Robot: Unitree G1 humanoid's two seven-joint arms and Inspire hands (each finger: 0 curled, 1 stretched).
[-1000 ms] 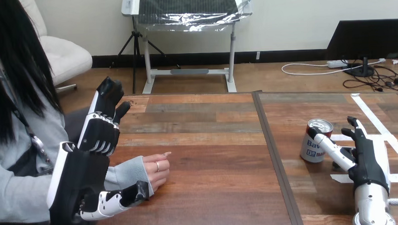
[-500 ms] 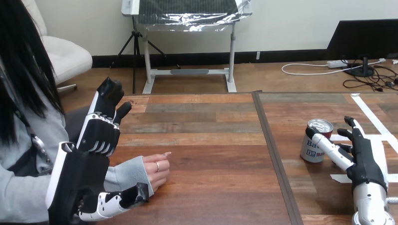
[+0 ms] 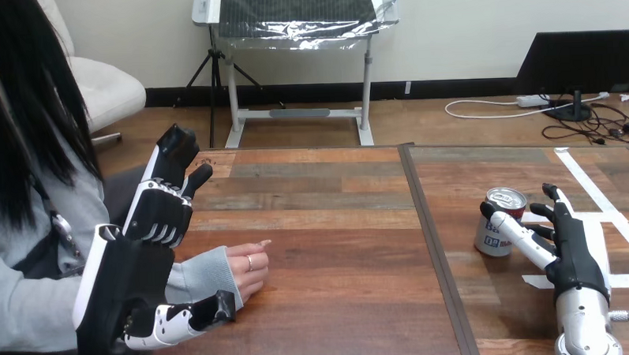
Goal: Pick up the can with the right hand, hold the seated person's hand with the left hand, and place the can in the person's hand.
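Note:
A silver can with a blue and white label stands upright on the table's right half. My right hand is just right of it, fingers straight and open, its thumb reaching toward the can's near side. The person's hand rests on the wood at the left, fingers loosely curled, wrist in a grey sleeve. My left hand stands raised over the person's forearm, fingers straight and open, thumb low beside the sleeve cuff. It is not closed on the person's hand.
White tape strips cross the table's right part, around the can and my right hand. A dark seam divides the wooden table into two halves. The person sits at the left edge.
My right hand has crept slightly left toward the can, thumb nearer its side. My left hand has barely moved, and the person's hand and the can are still.

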